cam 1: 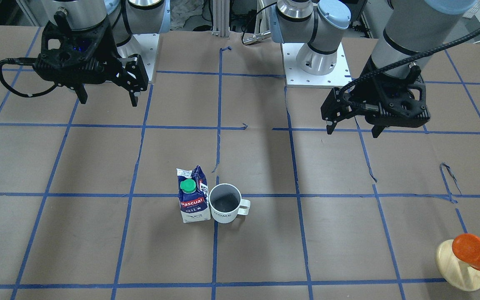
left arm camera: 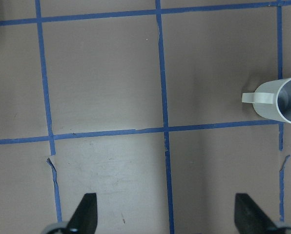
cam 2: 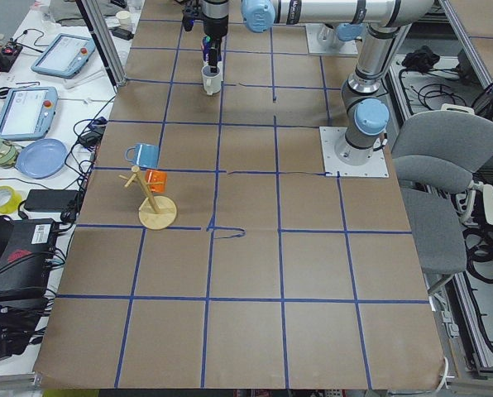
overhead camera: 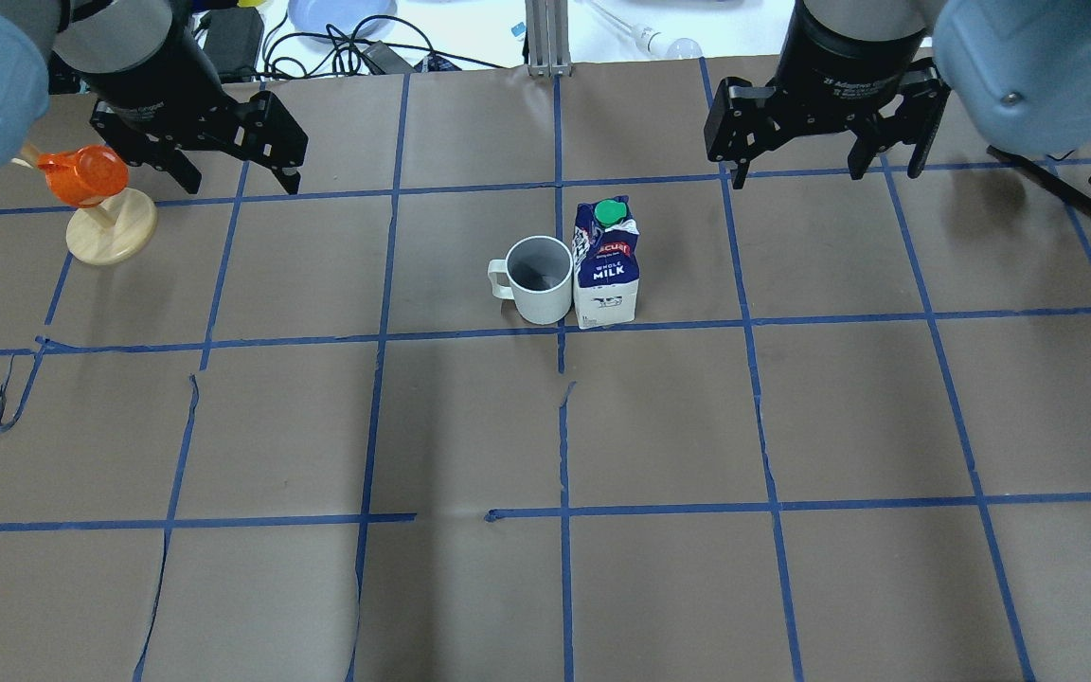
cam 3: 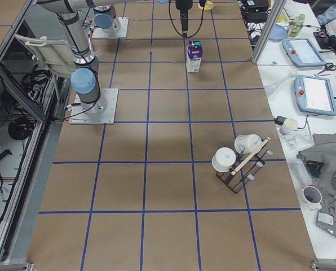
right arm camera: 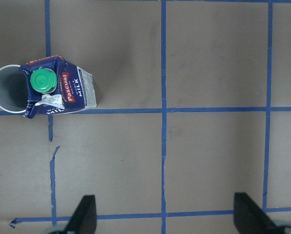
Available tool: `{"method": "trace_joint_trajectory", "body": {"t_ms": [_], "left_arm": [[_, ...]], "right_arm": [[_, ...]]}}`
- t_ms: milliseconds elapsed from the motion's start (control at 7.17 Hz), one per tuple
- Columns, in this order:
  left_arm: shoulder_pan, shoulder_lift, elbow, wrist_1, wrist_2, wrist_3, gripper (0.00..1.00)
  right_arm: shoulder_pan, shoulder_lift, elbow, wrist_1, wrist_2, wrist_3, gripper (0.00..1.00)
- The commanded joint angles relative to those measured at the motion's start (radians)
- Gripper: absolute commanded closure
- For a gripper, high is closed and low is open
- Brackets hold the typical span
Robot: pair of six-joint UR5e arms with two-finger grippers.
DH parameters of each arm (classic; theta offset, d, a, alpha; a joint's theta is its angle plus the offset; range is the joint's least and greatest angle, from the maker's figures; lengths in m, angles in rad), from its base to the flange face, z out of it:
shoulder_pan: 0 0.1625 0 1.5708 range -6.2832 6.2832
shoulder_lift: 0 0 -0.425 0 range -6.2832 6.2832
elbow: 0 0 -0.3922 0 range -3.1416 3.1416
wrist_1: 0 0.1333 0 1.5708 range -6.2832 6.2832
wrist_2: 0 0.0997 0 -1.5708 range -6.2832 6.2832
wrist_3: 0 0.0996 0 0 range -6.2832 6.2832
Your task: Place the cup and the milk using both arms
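Observation:
The white cup [cam 1: 225, 204] stands upright near the table's middle, its handle turned away from the milk [cam 1: 193, 200], which touches or nearly touches its side. Both show in the overhead view, cup [overhead camera: 542, 279] and milk [overhead camera: 607, 270]. My left gripper [overhead camera: 242, 185] is open and empty, raised well off to the cup's side; its wrist view shows the cup [left arm camera: 282, 100] at the right edge. My right gripper [overhead camera: 806, 175] is open and empty, raised off to the milk's side; its wrist view shows the milk [right arm camera: 57, 92] with the cup [right arm camera: 4, 90] behind it.
An orange object on a round wooden stand [overhead camera: 96, 204] sits well off on my left, with a blue mug [cam 2: 141, 155] beside it. A rack with white cups [cam 3: 241, 158] stands far off on my right. The arm bases [cam 1: 315, 62] are at my edge of the table.

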Motion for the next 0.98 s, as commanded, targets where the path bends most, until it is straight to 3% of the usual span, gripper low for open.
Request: {"method": "trace_joint_trajectory", "body": {"t_ms": [0,837], "left_arm": [[0.000,-0.003,0.000,0.002,-0.001,0.000,0.00],[-0.001,0.007,-0.035,0.005,-0.001,0.002,0.00]], "right_arm": [[-0.001,0.004,-0.001,-0.005,0.006,0.005,0.00],[-0.002,0.007,-0.001,-0.010,0.006,-0.002,0.00]]}}
